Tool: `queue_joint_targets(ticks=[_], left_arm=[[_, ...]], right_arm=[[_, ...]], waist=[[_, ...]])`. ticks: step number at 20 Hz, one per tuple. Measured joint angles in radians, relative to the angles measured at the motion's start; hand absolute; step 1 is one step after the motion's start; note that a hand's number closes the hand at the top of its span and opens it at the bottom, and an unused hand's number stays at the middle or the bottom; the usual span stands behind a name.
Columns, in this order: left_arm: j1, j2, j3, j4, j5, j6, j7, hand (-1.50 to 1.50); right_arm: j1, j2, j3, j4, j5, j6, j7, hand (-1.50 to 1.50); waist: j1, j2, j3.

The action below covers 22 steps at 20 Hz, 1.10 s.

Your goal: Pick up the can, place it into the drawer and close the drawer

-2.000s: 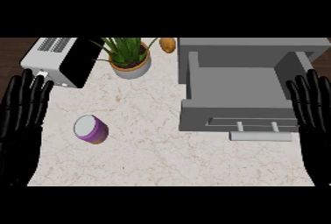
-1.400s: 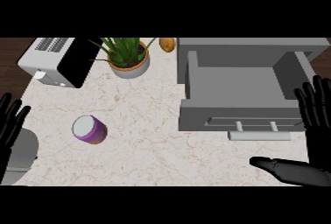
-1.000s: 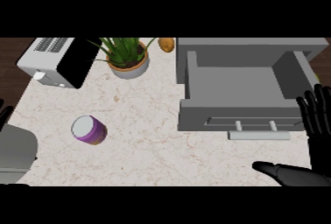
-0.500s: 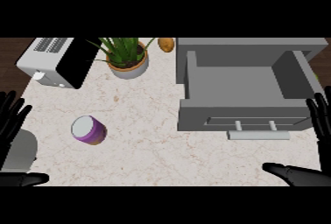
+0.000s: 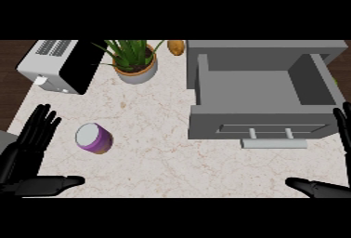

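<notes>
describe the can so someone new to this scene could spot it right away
Start at the white toaster in the counter's far left corner and come toward the near edge. The can stands upright beside the left hand: purple sides, pale round top, the only purple thing there.

Bright, even overhead light; faint soft shadows beside can and drawer.

The left hand rests open at the lower left, fingers straight, thumb out. The right hand shows open at the right edge.
</notes>
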Motion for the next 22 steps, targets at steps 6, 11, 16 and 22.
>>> queue_joint_targets(ticks=[6, 11, 16, 22], left_arm=[[0.005, -0.034, -0.021, 0.146, -0.093, 0.018, -0.14, -1.5], [-0.025, -0.034, 0.004, 0.293, -0.114, 0.027, -0.246, -1.5], [-0.059, -0.017, 0.034, 0.436, -0.125, 0.034, -0.336, -1.5], [-0.121, -0.006, 0.046, 0.637, -0.149, 0.05, -0.447, -1.5]], right_arm=[[0.014, -0.002, -0.018, -0.039, -0.016, 0.014, 0.027, -1.5], [0.015, 0.003, -0.01, -0.091, -0.001, 0.008, 0.073, -1.5], [0.023, 0.002, -0.033, -0.116, -0.021, 0.019, 0.096, -1.5], [0.017, -0.011, -0.079, -0.119, -0.056, 0.044, 0.11, -1.5]], waist=[[0.0, 0.0, 0.0], [0.0, 0.0, 0.0], [0.0, 0.0, 0.0], [-0.001, 0.001, 0.0]])
